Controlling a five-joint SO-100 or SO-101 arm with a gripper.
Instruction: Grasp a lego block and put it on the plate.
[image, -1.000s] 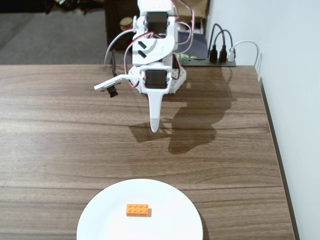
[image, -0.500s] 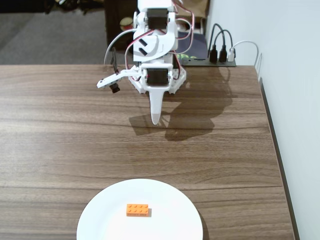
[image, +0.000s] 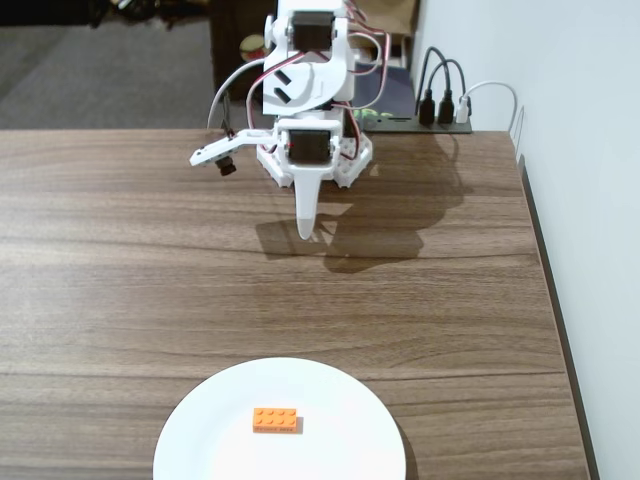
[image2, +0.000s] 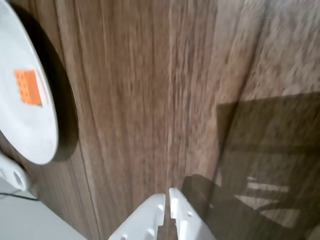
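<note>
In the fixed view, a wide stretch of bare wooden table (image: 150, 280) lies open between the gripper (image: 305, 232) and the plate (image: 200, 430). The plate's face holds only the lego block (image: 276, 420), with free room around it. A wall (image: 590, 150) bounds the table's right side.

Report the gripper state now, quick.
Gripper: shut, holding nothing; the small orange studded plastic brick lies on the large white round plate.

Dark wood-grain table (image: 120, 260). White plate (image: 330, 385) lies at its near edge; arm base (image: 350, 165) stands at the far edge.
</note>
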